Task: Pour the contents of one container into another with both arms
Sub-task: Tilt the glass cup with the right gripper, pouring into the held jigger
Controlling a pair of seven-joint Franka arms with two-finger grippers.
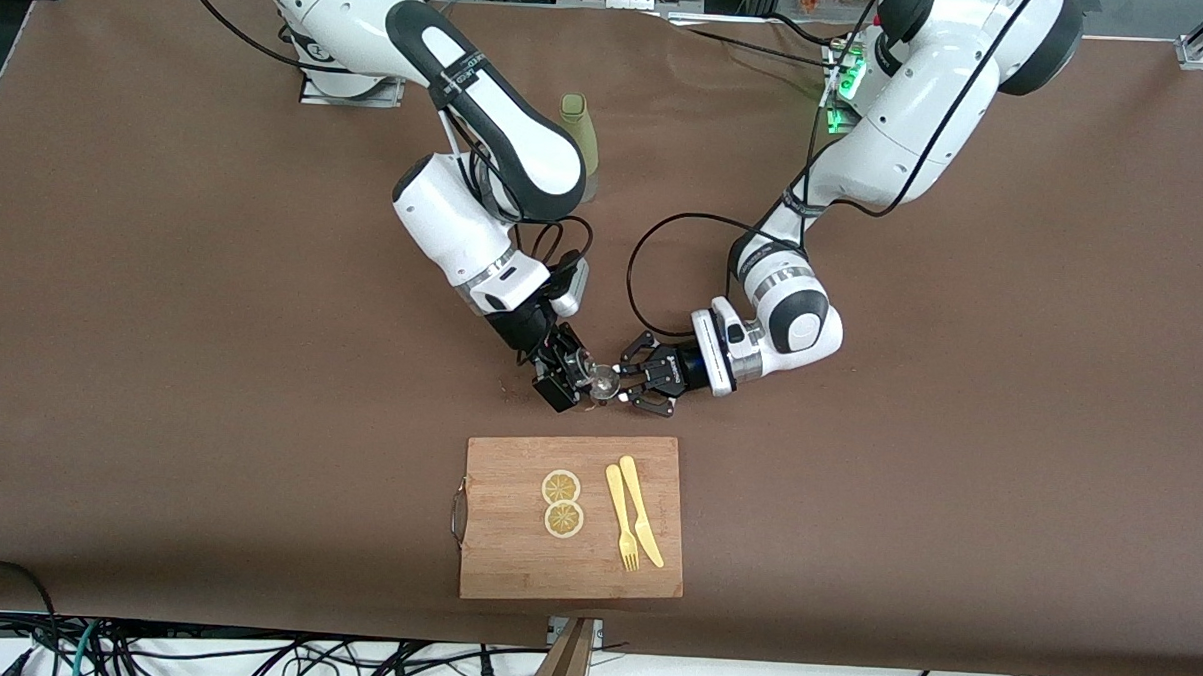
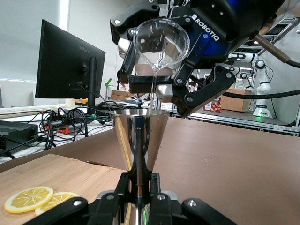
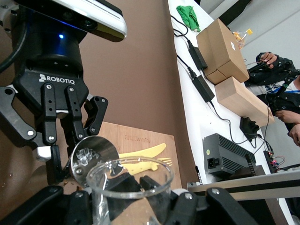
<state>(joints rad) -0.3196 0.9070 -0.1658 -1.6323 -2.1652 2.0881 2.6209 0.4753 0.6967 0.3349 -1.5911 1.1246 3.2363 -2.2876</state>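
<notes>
- The right pincer [image 1: 567, 375] is clamped on a clear glass beaker [image 2: 161, 43], tipped over the metal jigger [image 2: 139, 140].
- The left pincer [image 1: 628, 381] is closed around the jigger's waist and holds it upright just under the beaker's lip.
- Both meet above the desk [image 1: 160, 363], at 12 o'clock from the cutting board [image 1: 514, 565] with its lemon slices [image 1: 562, 503], fork [image 1: 621, 517] and knife [image 1: 640, 510].
- A thin stream falls from the beaker, so pouring appears under way.
- Next, likely: level the beaker once the jigger fills, keeping the jigger steady.
- A green bottle [image 1: 578, 137] stands at 12 o'clock from the pincers.
</notes>
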